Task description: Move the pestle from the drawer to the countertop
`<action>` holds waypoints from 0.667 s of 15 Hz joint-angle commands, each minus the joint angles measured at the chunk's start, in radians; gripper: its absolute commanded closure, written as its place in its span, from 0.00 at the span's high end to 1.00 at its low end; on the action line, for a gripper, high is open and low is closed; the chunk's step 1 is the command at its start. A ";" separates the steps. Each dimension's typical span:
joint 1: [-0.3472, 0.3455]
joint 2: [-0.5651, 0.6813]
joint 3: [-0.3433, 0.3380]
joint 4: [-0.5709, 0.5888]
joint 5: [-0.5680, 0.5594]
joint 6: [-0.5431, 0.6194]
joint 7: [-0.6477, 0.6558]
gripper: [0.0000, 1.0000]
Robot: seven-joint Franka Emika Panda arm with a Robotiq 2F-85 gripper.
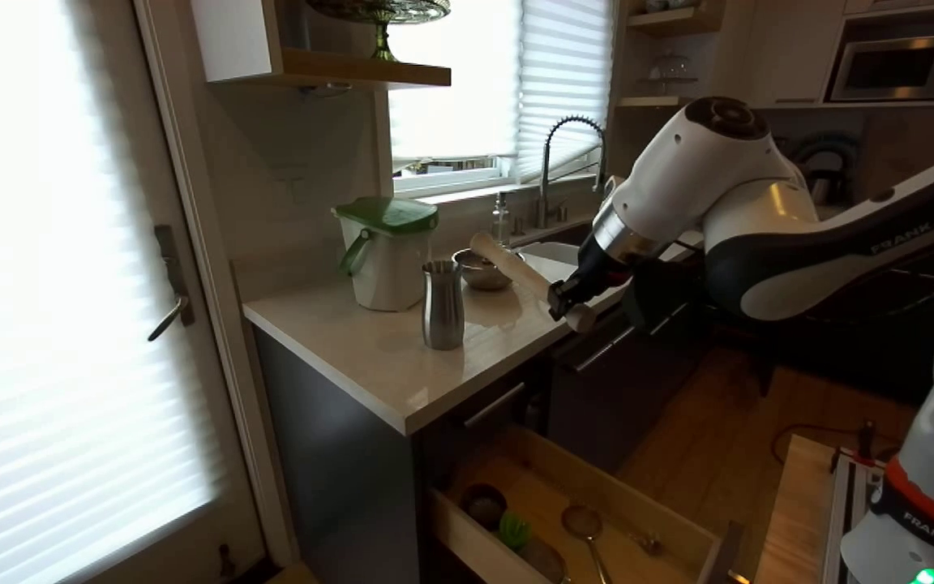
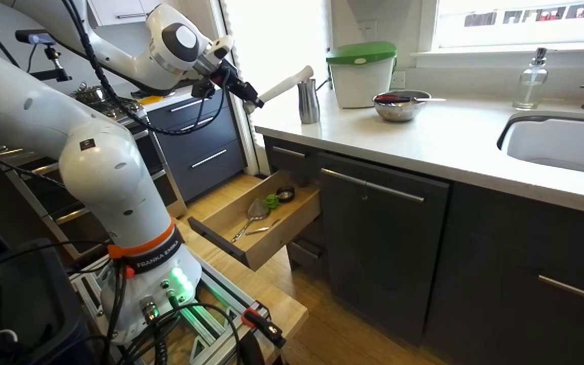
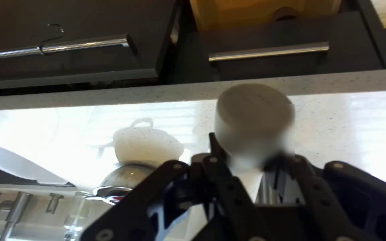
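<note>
The pale tan pestle (image 1: 520, 274) is held in the air by my gripper (image 1: 562, 298), tilted, above the front edge of the cream countertop (image 1: 337, 341). In an exterior view, the pestle (image 2: 283, 88) reaches toward the steel cup with its far end up. In the wrist view the fingers of my gripper (image 3: 246, 149) close around the pestle (image 3: 255, 117), whose near end faces the camera and hides part of the right finger. The drawer (image 2: 292, 230) stands pulled out below the countertop (image 2: 454, 134), and its wooden inside also shows in an exterior view (image 1: 613, 489).
A steel cup (image 1: 443, 308) stands on the countertop near the pestle. A white bin with a green lid (image 1: 386, 259) and a metal bowl with utensils (image 2: 398, 109) stand behind. A sink (image 2: 566, 142) is farther along. The drawer holds a strainer (image 2: 257, 209) and a green item (image 2: 271, 202).
</note>
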 commanded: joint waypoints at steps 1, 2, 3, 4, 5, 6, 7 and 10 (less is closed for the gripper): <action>-0.153 -0.078 0.113 -0.013 -0.096 0.024 0.184 0.08; -0.189 -0.092 0.139 -0.013 -0.110 0.013 0.233 0.08; -0.108 -0.033 0.075 0.001 -0.078 -0.003 0.150 0.32; -0.140 -0.044 0.096 0.001 -0.090 -0.003 0.180 0.32; -0.159 -0.050 0.108 0.000 -0.093 -0.003 0.193 0.32; -0.168 -0.055 0.114 0.000 -0.093 -0.003 0.198 0.32; -0.214 -0.084 0.156 -0.003 -0.123 0.011 0.236 0.08; -0.310 -0.133 0.228 0.001 -0.194 0.073 0.296 0.08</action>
